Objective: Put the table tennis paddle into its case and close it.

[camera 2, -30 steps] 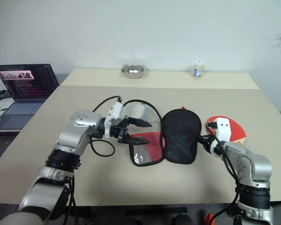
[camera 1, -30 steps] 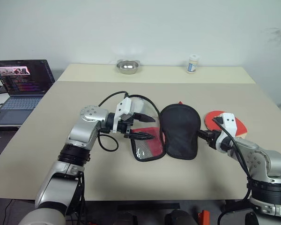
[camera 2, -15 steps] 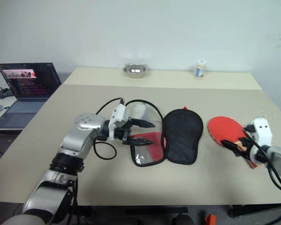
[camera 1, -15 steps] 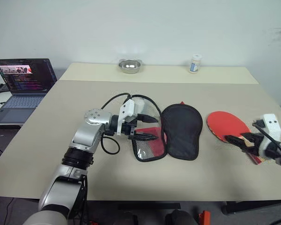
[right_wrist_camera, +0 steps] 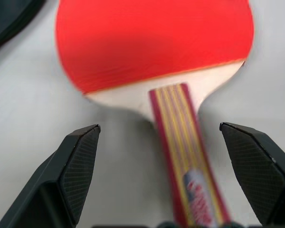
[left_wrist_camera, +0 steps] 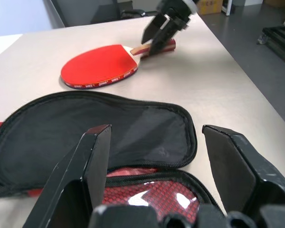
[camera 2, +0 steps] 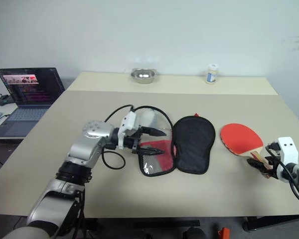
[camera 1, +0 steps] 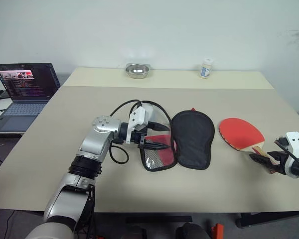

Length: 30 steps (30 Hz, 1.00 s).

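The case (camera 1: 178,141) lies unzipped and spread flat in the middle of the beige table (camera 1: 50,144), a soft paddle-shaped pouch; I see one half as matte black fabric and the other as red under a glossy clear-and-mesh pocket. The table tennis paddle (camera 1: 241,134) rests flat on the table well to the right of the case, round smooth red rubber face up, its light wooden handle with red stripes pointing toward the table's near right edge. My left gripper (camera 1: 156,135) hovers over the red half of the case, fingers apart and holding nothing. My right gripper (right_wrist_camera: 173,175) sits at the paddle's handle end, fingers spread wide on either side of the handle without clamping it.
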### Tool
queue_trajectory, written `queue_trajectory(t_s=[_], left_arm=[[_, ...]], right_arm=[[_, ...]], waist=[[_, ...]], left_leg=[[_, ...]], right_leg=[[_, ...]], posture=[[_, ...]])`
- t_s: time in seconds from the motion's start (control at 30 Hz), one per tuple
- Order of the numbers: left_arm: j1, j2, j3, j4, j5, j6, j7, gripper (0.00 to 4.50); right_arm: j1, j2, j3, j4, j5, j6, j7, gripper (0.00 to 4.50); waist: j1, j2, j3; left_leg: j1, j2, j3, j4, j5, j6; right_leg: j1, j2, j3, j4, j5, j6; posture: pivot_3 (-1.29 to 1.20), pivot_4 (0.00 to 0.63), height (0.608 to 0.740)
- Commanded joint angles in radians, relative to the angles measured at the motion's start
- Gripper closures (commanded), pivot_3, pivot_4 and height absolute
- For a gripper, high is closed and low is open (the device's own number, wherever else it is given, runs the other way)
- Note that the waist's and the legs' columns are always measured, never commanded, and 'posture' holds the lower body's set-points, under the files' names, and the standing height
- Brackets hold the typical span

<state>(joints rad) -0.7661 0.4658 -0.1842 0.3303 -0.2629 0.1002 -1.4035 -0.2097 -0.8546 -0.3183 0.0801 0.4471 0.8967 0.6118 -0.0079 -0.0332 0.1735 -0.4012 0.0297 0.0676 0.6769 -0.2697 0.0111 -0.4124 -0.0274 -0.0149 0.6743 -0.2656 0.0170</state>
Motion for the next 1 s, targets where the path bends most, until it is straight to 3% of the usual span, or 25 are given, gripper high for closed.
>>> queue_trajectory(t_s=[0.03,0.4,0.67,0.77,1.0], left_arm=[[-0.029,-0.001,0.006,0.001,0.003,-0.021,0.001,1.16],[-0.027,0.005,0.006,0.020,0.014,-0.039,0.003,1.16],[-0.028,0.019,0.015,0.040,0.025,-0.052,0.008,1.16],[-0.027,0.018,0.013,0.042,0.024,-0.055,0.012,1.16],[-0.020,0.028,0.020,0.047,0.025,-0.057,0.029,1.16]], right_arm=[[-0.042,-0.023,0.031,0.066,-0.044,-0.061,0.028,0.06],[-0.126,0.015,0.061,0.233,-0.088,-0.102,0.036,0.06],[-0.131,0.034,0.044,0.194,-0.099,-0.087,-0.025,2.65],[-0.119,0.054,0.047,0.145,-0.102,-0.074,-0.042,3.43],[-0.146,0.087,-0.033,-0.035,-0.069,0.014,-0.135,3.45]], waist=[[0.001,0.000,0.000],[0.000,0.000,0.000],[-0.001,0.000,0.000],[-0.001,0.000,0.000],[-0.012,0.002,0.001]], left_leg=[[0.000,0.000,0.000,0.000,0.000,0.000],[0.000,0.000,0.001,0.001,0.000,0.000],[0.001,0.001,0.001,0.001,0.000,0.000],[0.001,0.001,0.001,0.001,0.000,0.000],[0.001,0.002,0.001,0.001,0.000,0.000]], right_leg=[[0.000,0.000,0.000,0.000,0.000,-0.001],[0.000,0.000,0.001,0.000,0.001,-0.002],[0.000,0.000,0.001,0.001,0.001,-0.001],[0.000,0.001,0.001,0.001,0.001,-0.001],[0.000,0.001,0.002,0.002,0.001,-0.001]], posture=[[0.00,0.150,0.740],[0.00,0.150,0.740],[0.00,0.150,0.740],[0.00,0.150,0.740],[0.00,0.150,0.740]])
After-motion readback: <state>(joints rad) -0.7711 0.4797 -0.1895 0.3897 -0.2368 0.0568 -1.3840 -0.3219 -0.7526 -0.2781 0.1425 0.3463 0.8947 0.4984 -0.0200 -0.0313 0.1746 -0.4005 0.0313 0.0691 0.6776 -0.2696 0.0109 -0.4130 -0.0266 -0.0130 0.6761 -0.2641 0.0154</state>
